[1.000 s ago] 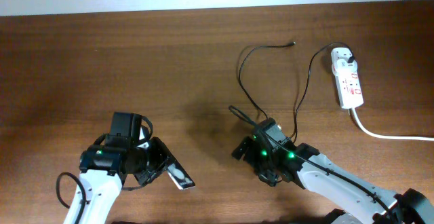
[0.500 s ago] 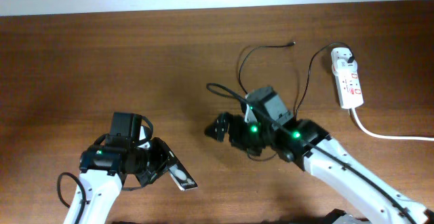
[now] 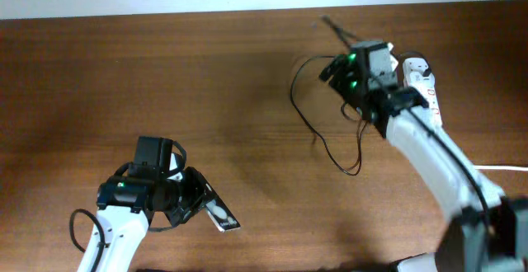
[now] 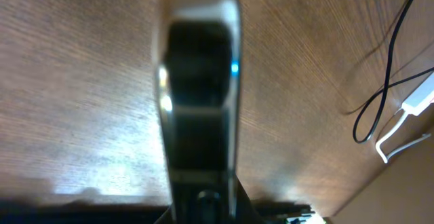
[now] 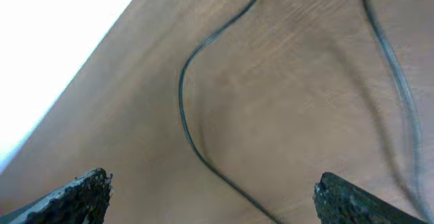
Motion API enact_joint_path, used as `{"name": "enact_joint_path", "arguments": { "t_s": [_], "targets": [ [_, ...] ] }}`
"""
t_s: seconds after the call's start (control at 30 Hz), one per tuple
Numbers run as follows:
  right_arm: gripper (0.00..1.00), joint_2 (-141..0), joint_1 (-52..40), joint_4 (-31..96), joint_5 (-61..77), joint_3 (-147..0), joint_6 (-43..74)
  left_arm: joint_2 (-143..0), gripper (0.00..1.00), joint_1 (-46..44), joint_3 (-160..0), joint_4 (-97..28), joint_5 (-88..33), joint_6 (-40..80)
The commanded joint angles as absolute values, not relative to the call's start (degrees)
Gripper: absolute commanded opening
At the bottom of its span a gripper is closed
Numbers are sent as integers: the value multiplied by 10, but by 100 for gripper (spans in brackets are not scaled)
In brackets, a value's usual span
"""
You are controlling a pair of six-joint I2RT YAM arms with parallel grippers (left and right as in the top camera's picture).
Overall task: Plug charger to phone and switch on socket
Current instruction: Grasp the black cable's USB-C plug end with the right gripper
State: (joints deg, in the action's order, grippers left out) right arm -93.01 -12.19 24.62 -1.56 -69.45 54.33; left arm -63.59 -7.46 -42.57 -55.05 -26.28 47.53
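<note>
Black, thin charger (image 5: 181, 98) snakes in loose curves over wooden table (image 3: 165, 74).

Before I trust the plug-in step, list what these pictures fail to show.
- Port of the phone: the left wrist view is blurred and too close. Overhead it is too small, held in the left tool.
- Switch state of the socket: overhead, too small and partly behind the right arm.
- Tip of the charger: right wrist view, cut by the top edge.
</note>
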Motion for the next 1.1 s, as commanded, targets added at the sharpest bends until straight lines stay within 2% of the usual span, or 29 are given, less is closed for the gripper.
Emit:
{"name": "enact_joint_path", "arguments": {
  "t_s": [0.0,0.07,0.1,0.2,0.27,0.4,0.43,0.5,0.57,0.63,0.73,0.83,0.93,1.07],
  "targets": [
    [99,-1028,-88,181,86,-725,639,-633,0,-72,-430,-550,-267,466],
    [100,-1080,-85,126,84,-740,653,-633,0,-72,-430,-550,-267,466],
    [100,-1111,-85,59,84,-745,653,-633,0,-72,-430,-550,-267,466],
    [93,-1182,-82,-55,71,-746,762,-633,0,-72,-430,-550,-267,466],
    [88,-1214,-82,-110,69,-746,772,-633,0,-72,-430,-550,-267,466],
    [85,-1259,-82,-136,36,-746,821,-633,0,-72,-430,-550,-267,466],
    [81,-1268,-82,-140,29,-746,841,-633,0,-72,-430,-549,-267,466],
    [63,-1280,-82,-147,13,-748,850,-633,0,-72,-430,-550,-266,466],
    [61,-1291,-79,-153,8,-758,850,-633,0,-72,-430,-550,-266,466],
    [50,-1305,-75,-153,35,-776,844,-633,0,-72,-430,-550,-266,466],
    [24,-1306,-74,-152,88,-792,673,-633,0,-72,-430,-550,-266,466],
    [9,-1303,-74,-134,182,-795,578,-633,0,-72,-430,-547,-265,466],
    [5,-1282,-75,-80,253,-795,510,-633,0,-72,-430,-547,-256,466],
    [4,-1192,-76,187,200,-795,321,-633,0,-72,-430,-545,-255,466]
  ]
}}
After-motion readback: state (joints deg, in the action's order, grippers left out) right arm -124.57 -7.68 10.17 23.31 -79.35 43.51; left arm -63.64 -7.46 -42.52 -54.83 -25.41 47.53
